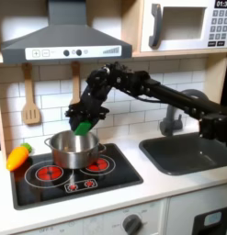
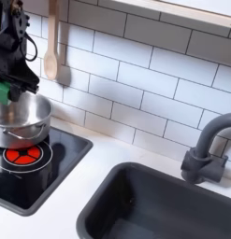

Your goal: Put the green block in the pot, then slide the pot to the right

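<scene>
The silver pot [image 1: 73, 150] stands on the black stovetop [image 1: 119, 179] between the two red burners, and it sits at the second exterior view's left edge as the pot [image 2: 21, 119]. My gripper [image 1: 84, 126] hangs just above the pot's back rim, shut on the small green block [image 1: 83, 129]. In the second exterior view the gripper [image 2: 7, 86] is at the far left with the green block [image 2: 3, 91] between its fingers, just over the pot. The inside of the pot is mostly hidden from me.
An orange carrot toy [image 1: 18, 156] lies left of the stove. A dark sink basin [image 1: 190, 153] with a grey faucet [image 1: 171, 117] is to the first exterior view's right. A wooden spatula [image 1: 30, 99] hangs on the tiled wall. The range hood [image 1: 67, 41] is overhead.
</scene>
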### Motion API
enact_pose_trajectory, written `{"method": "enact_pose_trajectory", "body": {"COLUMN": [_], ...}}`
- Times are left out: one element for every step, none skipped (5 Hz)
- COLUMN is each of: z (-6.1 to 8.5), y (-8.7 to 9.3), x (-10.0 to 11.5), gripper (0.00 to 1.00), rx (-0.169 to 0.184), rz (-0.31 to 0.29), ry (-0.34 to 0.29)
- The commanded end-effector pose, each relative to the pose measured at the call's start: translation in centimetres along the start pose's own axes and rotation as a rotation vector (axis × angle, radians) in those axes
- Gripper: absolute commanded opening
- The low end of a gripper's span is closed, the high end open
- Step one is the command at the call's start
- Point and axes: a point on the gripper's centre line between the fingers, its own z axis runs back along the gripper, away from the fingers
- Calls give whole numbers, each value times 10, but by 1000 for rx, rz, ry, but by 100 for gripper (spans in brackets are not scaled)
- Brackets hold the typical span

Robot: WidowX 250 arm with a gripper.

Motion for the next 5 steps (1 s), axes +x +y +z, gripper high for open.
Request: {"method": "enact_pose_trajectory", "body": {"z": [-18, -22, -27, -28, -29], "y": [-4, -7, -7, -7, -8], "x": [8, 10, 10, 10, 11], "gripper": [0, 0, 0, 100, 100], "rx": [-19, -31, -36, -49, -55], "rz": [2, 7, 10, 6, 1], "ry": [11, 12, 20, 28, 27]}}
